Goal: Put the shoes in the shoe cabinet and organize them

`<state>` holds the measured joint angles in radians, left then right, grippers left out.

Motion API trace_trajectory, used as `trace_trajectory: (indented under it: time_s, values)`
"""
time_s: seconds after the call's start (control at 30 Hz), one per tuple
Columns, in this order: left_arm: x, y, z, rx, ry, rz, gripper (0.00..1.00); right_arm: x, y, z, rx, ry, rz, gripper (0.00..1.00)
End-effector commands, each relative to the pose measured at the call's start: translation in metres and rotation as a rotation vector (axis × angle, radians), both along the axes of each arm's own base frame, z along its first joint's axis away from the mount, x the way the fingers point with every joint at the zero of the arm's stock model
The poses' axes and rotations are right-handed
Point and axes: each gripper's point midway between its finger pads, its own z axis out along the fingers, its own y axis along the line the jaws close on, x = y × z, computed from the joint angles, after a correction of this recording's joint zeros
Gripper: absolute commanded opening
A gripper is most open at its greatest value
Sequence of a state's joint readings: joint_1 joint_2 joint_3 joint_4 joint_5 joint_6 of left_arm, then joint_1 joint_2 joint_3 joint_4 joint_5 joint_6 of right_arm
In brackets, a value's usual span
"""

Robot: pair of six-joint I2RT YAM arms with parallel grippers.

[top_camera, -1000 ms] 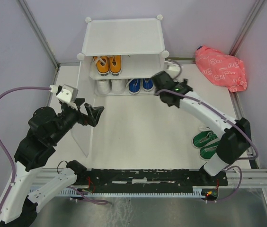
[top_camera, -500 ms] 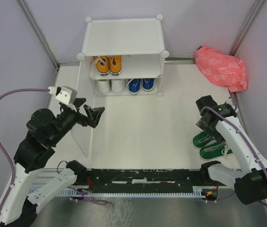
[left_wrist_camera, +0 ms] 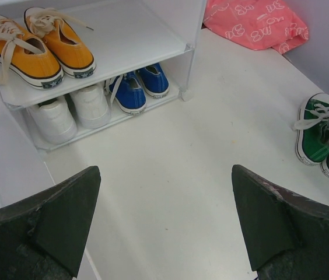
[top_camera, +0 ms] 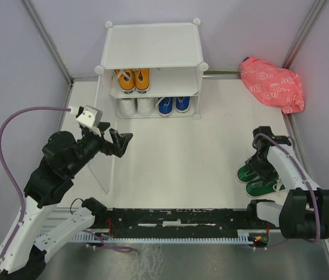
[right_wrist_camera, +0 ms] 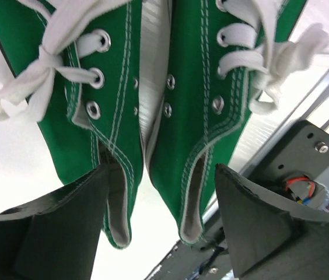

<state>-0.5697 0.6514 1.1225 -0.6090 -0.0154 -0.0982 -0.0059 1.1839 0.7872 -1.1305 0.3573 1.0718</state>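
The right gripper (right_wrist_camera: 161,175) has its jaws apart, one finger on either side of the green shoes (right_wrist_camera: 191,116). The heel ends of both shoes lie in the gap between the fingers. The left finger overlaps the outer heel of one shoe in the wrist view, but whether either finger presses on the canvas cannot be told. The pair lies side by side, soles down, the white laces loose. From above, the right gripper (top_camera: 262,158) sits over the green shoes (top_camera: 258,178) at the near right of the table (top_camera: 176,151), well apart from the shoe cabinet (top_camera: 153,45).

The left gripper (left_wrist_camera: 165,170) also has its jaws wide apart, with nothing between them. In the top view it (top_camera: 116,143) hangs at the left of the table, beside the cabinet's swung-out front panel (top_camera: 103,172) and facing the cabinet's open front.

The cabinet stands at the far middle. The orange shoes (left_wrist_camera: 36,46) sit on its inner shelf (left_wrist_camera: 135,35). Below them are the white shoes (left_wrist_camera: 71,111) on the left and the blue shoes (left_wrist_camera: 138,87) on the right. A pink bag (top_camera: 272,84) lies in the far right corner.
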Motion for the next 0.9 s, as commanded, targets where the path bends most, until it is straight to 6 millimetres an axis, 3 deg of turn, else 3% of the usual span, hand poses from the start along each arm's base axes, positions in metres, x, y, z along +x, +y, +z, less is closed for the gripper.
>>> trace_trajectory:
  time_s: [0.0, 0.17, 0.3, 0.4, 0.5, 0.7, 0.87]
  values:
    - [0.007, -0.009, 0.006, -0.03, -0.014, -0.019, 0.99, 0.024, -0.005, -0.014, -0.009, -0.068, 0.023, 0.76]
    - [0.01, -0.012, -0.001, -0.023, 0.003, -0.019, 0.99, 0.032, -0.007, -0.024, -0.019, -0.105, 0.077, 0.44]
    - [0.01, -0.012, -0.002, -0.024, 0.007, -0.02, 0.99, 0.046, 0.007, -0.028, 0.046, -0.222, 0.148, 0.03]
    - [0.01, -0.011, 0.0, -0.028, 0.004, -0.016, 0.99, 0.059, 0.031, -0.025, 0.105, -0.3, 0.24, 0.02]
    - [0.009, -0.009, 0.003, -0.028, -0.002, -0.011, 0.99, 0.079, 0.071, -0.005, 0.117, -0.376, 0.407, 0.02]
    - [0.008, -0.006, 0.011, -0.026, -0.017, 0.0, 0.99, 0.109, 0.179, 0.039, 0.105, -0.476, 0.801, 0.02]
    - [0.007, -0.004, 0.016, -0.027, -0.025, 0.003, 0.99, 0.118, 0.261, 0.05, 0.035, -0.454, 1.136, 0.02]
